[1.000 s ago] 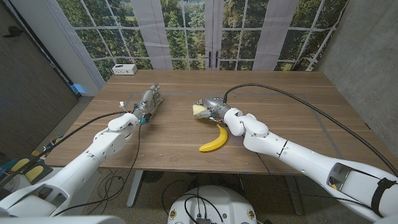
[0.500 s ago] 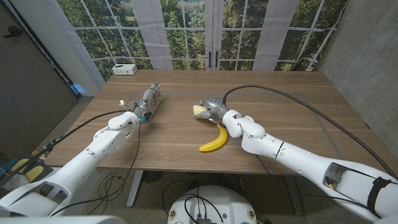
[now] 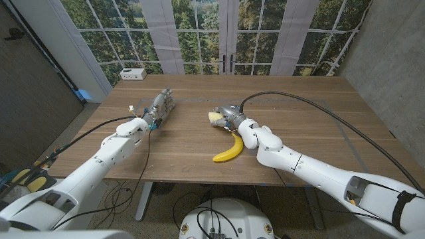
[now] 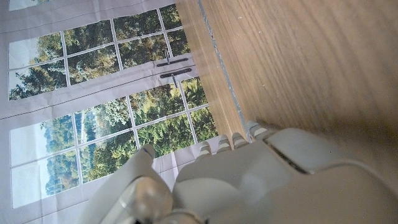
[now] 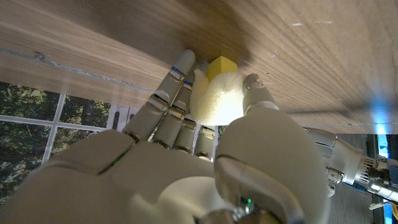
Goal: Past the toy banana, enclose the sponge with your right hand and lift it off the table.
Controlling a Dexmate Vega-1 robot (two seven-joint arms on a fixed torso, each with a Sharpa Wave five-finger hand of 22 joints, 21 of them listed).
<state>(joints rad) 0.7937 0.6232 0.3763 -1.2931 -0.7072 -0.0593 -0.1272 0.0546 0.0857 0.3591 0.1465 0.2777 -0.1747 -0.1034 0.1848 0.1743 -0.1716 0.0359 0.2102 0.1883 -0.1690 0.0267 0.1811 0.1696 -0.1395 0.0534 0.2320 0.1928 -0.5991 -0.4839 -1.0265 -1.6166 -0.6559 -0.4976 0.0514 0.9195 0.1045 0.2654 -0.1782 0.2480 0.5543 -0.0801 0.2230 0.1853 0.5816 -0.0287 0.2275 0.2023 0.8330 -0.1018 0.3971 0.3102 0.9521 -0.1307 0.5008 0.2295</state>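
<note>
The pale yellow sponge (image 3: 214,118) sits mid-table, just beyond the toy banana (image 3: 229,149). My right hand (image 3: 228,115) wraps it from the right. In the right wrist view the fingers (image 5: 168,106) and thumb (image 5: 258,93) press on either side of the sponge (image 5: 216,94), whose yellow corner shows against the wooden surface. I cannot tell whether it has left the table. My left hand (image 3: 159,107) is held above the table to the left with straight fingers, holding nothing; its back (image 4: 261,180) fills the left wrist view.
A white box (image 3: 133,74) sits at the table's far left corner. A black cable (image 3: 312,106) arcs over the right half of the table (image 3: 299,133) to my right wrist. Windows stand behind the far edge.
My right forearm has shifted slightly to the left while the hand stays around the sponge. The left arm and the banana have not moved.
</note>
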